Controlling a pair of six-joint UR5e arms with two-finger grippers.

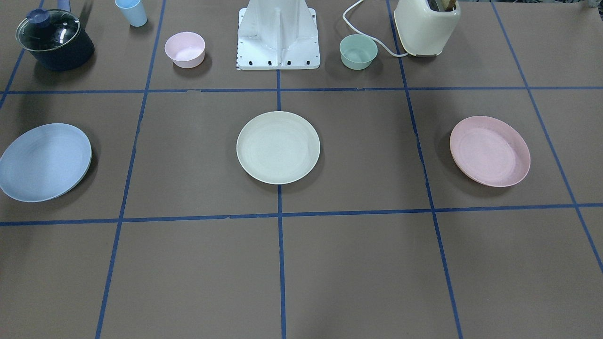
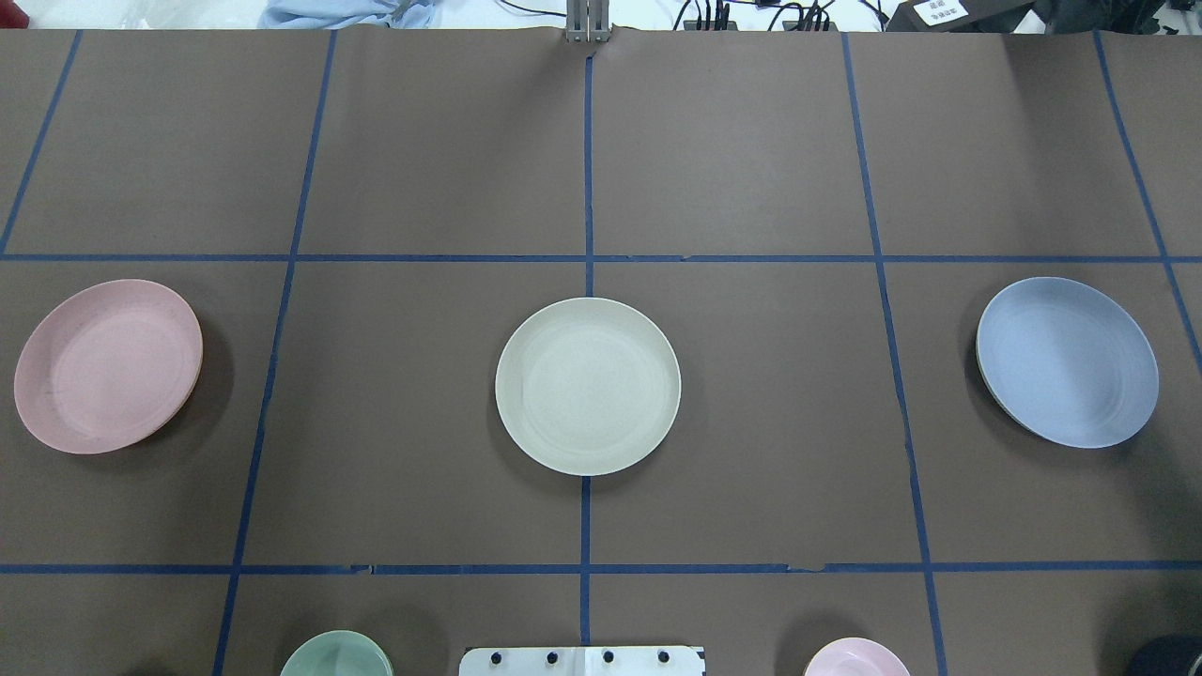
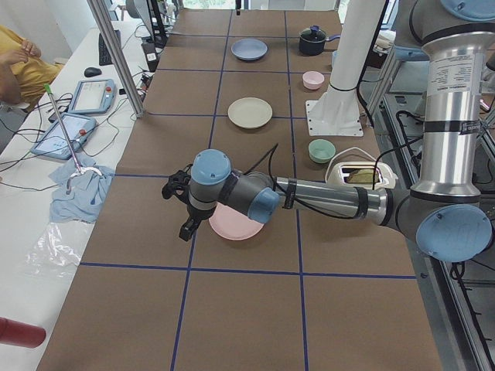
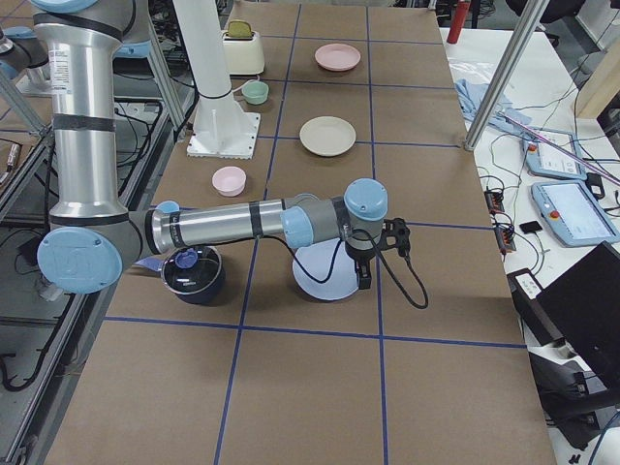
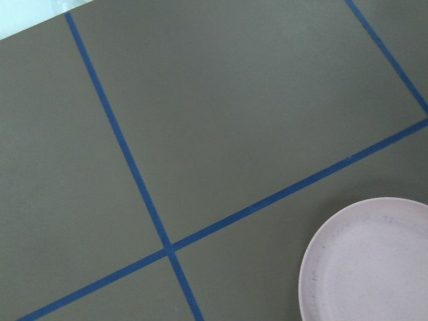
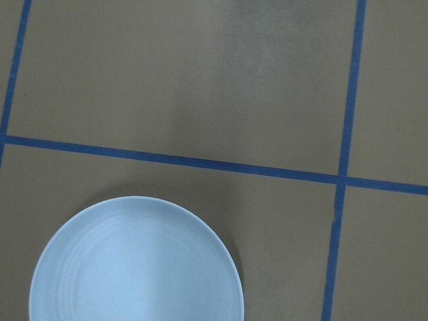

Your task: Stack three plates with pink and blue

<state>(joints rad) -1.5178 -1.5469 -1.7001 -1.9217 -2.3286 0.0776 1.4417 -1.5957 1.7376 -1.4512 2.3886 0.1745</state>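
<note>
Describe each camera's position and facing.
Front-facing: across the table, facing white robot base.
Overhead: behind robot, looking down; base edge shows.
Exterior left: table end; left arm near.
Exterior right: opposite end; right arm near.
Left wrist: over round pink plastic plate.
Right wrist: over round blue plastic plate.
Shared: first two centre round cream plate.

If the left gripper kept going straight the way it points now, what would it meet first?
Probably the bare table, just beside the pink plate: the left gripper points downward, and its wrist view shows mostly brown paper with the plate in one corner. Depth is unclear.
</note>
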